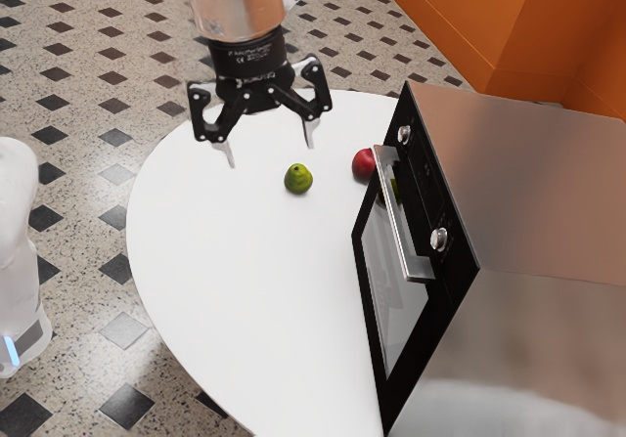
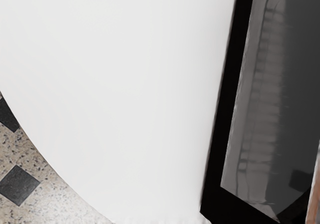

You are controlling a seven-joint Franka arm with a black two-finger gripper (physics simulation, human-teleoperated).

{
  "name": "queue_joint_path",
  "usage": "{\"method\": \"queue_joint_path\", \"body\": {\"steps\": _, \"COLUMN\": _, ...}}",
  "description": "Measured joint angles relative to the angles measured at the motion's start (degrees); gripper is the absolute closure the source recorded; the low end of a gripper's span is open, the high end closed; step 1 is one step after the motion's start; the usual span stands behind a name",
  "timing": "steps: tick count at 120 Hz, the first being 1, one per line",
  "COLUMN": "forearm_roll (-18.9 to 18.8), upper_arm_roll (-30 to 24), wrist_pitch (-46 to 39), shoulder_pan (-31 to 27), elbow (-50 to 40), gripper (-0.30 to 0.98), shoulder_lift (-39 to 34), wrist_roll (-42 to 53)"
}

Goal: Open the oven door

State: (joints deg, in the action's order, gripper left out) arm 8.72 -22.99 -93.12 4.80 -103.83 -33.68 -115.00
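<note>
White table (image 1: pixel 235 271); oven door (image 1: pixel 384 290) shut; gripper (image 1: pixel 272 154) spread wide (tiny lettering (image 1: pixel 250 54) above, unreadable).

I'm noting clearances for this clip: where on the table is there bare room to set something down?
The widest bare patch of white table lies between its curved rim, the green fruit and the oven door. It is crowded where the red fruit sits close to the oven's front, with the green fruit nearby.
</note>
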Motion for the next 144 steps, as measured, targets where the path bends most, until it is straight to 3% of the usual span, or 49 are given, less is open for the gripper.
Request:
{"method": "queue_joint_path", "body": {"steps": 29, "forearm_roll": 5.0, "upper_arm_roll": -1.0, "wrist_pitch": -7.0, "shoulder_pan": -1.6, "elbow": -4.9, "gripper": 0.0, "shoulder_lift": -1.8, "wrist_roll": 2.3}}
{"method": "queue_joint_path", "body": {"steps": 56, "forearm_roll": 7.2, "upper_arm_roll": -1.4, "wrist_pitch": -9.6, "shoulder_pan": -6.3, "elbow": -5.5, "gripper": 0.0, "shoulder_lift": -0.4, "wrist_roll": 4.4}}
{"method": "queue_joint_path", "body": {"steps": 144, "forearm_roll": 9.0, "upper_arm_roll": -3.3, "wrist_pitch": -14.7, "shoulder_pan": -13.5, "elbow": -6.5, "gripper": 0.0, "shoulder_lift": 7.1, "wrist_roll": 13.5}}
